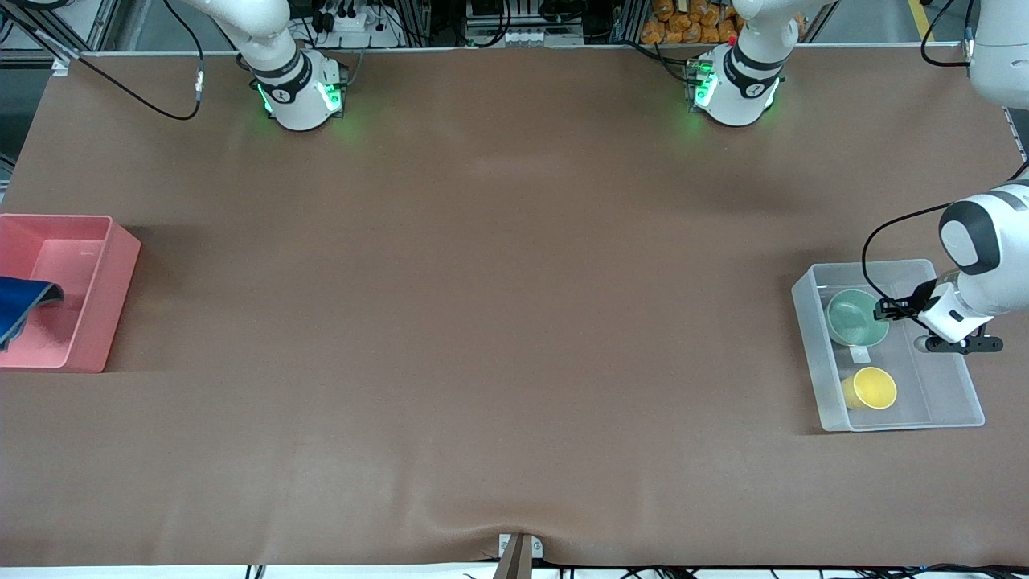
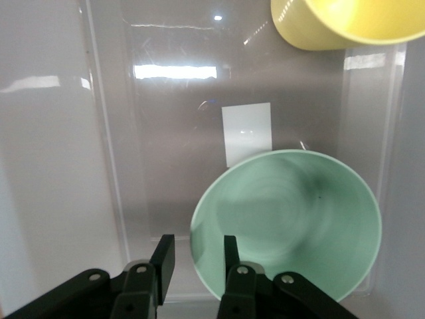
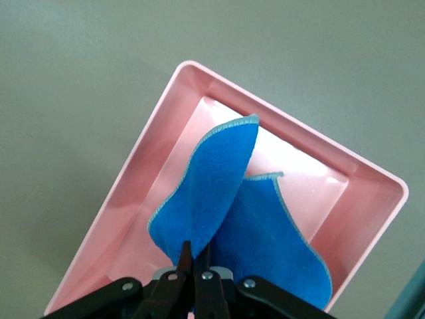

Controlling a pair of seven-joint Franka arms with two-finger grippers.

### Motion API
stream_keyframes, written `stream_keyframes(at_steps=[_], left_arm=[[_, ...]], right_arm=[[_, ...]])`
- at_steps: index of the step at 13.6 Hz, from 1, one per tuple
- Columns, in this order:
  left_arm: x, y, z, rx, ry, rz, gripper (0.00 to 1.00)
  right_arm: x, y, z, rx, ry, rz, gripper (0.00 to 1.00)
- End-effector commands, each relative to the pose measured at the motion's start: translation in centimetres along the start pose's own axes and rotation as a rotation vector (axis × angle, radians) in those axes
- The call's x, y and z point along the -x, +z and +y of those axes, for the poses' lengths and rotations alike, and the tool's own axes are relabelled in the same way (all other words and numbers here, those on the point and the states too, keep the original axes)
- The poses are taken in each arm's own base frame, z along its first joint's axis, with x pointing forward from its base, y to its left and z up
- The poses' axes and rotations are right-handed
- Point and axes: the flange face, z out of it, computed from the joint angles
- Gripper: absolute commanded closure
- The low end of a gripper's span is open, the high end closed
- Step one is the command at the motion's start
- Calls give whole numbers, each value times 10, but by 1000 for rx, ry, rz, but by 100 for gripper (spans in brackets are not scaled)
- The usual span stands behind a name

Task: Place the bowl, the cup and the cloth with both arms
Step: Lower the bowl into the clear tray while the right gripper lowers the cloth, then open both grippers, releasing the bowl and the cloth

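Observation:
The mint-green bowl [image 1: 856, 318] sits in a clear plastic bin [image 1: 812, 354] at the left arm's end of the table. The yellow cup [image 1: 874, 388] is in the same bin, nearer the front camera. My left gripper [image 1: 884, 306] is low over the bowl. In the left wrist view the left gripper [image 2: 196, 259] is open, one finger inside the bowl [image 2: 299, 219] and one outside its rim; the cup [image 2: 332, 23] shows too. My right gripper [image 3: 198, 256] is shut on the blue cloth [image 3: 219, 193], which hangs over the pink bin [image 3: 166, 146]. The cloth [image 1: 20, 310] shows at the front view's edge.
The pink bin [image 1: 96, 322] stands at the right arm's end of the table. A white label [image 2: 247, 133] lies on the clear bin's floor between the bowl and the cup. The brown table [image 1: 482, 322] stretches between the two bins.

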Motion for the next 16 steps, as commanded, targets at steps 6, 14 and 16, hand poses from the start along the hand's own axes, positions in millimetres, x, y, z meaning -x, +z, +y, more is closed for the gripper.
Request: stream_keyframes(at_steps=[6,14,16], left_arm=[[-22,-95,8,-10,48,31,30],[-24,-172,100,-11,0,62,0],[-22,-186,143,-11,-47,56,0]], right_arm=[[-1,-25,-18,-96,114,69,0],[-82,-113,-113,-84,246,-45,0],[-111,-135,-150,-53,298,-86,0]])
